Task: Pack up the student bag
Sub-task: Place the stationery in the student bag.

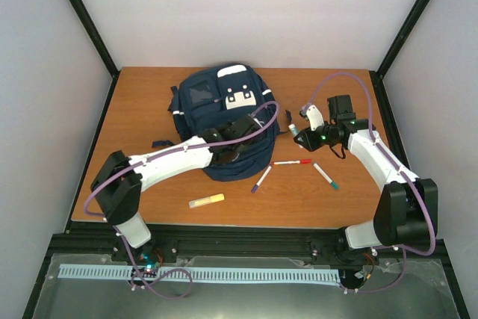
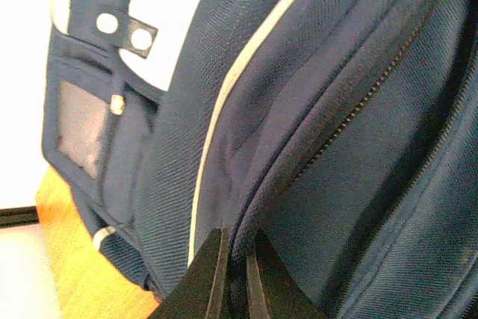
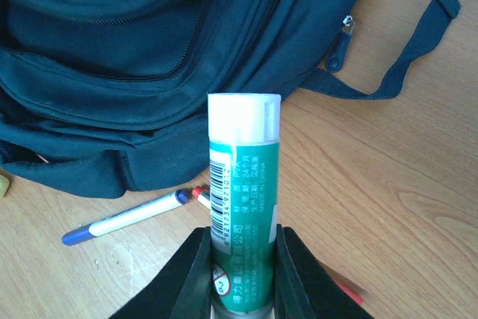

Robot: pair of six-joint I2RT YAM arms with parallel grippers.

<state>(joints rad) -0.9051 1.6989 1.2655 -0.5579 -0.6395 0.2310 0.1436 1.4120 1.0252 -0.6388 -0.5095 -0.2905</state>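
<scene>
We judge this to be the opening step. Our left claw (image 2: 237, 270) is pressed together on a fold of fabric beside a zip on the student bag (image 1: 213, 102). Our right claw (image 3: 243, 240) pinches a green glue stick (image 3: 243, 177) by its base, at the right of the top view and apart from the bag. Next, we think, the fold must be lifted to part the mouth, and then the glue stick carried over and dropped in. We cannot tell whether that zip is undone.

The bag lies front up on the table (image 1: 134, 110), in the upper middle of the top view. Its long axis runs roughly top to bottom of the frame, with the white-patched end pointing to the top. A red pen (image 1: 293, 161) lies just below and to the right of the bag.
</scene>
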